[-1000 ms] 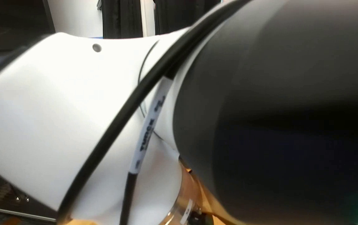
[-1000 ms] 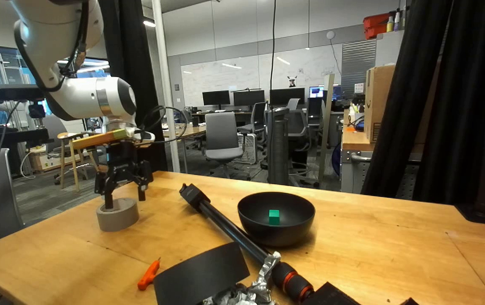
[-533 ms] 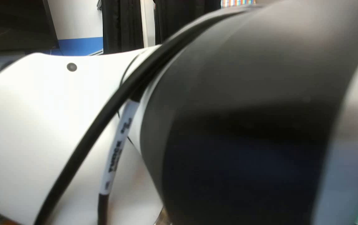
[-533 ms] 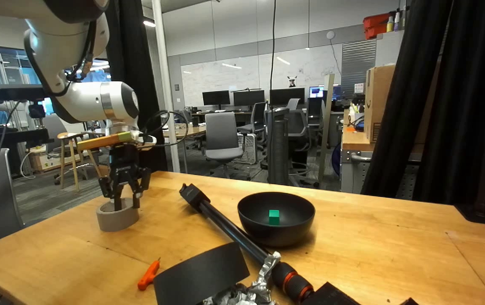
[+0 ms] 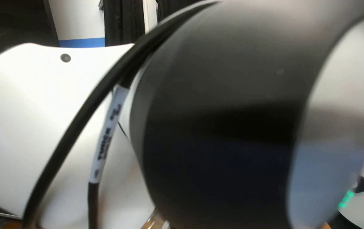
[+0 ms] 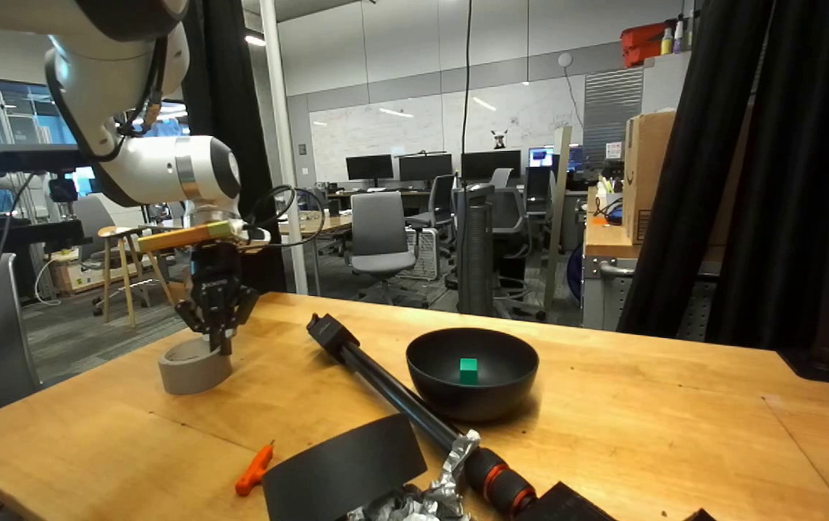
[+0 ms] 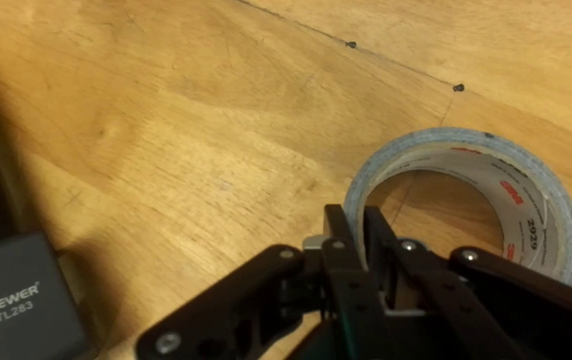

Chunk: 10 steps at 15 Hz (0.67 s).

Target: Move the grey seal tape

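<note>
At left on the table, the end effector pinched the tape by one wall; the grasp seemed made, calling next for a lift.

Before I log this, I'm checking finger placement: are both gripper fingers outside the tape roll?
No: in the wrist view, the gripper has one finger inside the grey tape roll, one outside.

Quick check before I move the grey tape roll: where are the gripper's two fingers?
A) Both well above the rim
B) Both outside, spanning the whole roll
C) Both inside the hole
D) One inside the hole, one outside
D: in the wrist view one finger stands inside the tape roll and the other finger outside, its wall pinched between them.
</note>
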### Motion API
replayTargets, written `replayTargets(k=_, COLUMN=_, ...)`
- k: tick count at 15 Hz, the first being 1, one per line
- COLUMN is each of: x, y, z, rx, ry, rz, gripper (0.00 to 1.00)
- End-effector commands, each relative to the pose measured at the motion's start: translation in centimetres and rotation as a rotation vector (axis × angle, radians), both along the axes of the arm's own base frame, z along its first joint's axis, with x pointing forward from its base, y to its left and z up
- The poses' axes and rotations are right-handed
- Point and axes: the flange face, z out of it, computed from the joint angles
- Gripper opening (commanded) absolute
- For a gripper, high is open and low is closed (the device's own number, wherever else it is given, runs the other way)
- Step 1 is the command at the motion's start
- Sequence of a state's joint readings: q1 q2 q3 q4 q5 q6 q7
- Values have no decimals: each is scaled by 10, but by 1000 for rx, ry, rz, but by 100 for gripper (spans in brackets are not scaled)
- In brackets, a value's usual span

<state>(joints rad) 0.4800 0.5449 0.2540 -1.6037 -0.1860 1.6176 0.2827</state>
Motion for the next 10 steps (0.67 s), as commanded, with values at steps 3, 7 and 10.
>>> replayTargets(k=3, x=13, y=-29, z=25, rx=24, ry=-27, rz=-42, gripper=3)
replayTargets(k=7, x=29, y=-89, z=54, rx=30, ry=-81, rz=-143, gripper=3)
replayTargets(k=10, x=35, y=-136, z=77, rx=39, ry=-119, rz=-225, gripper=3)
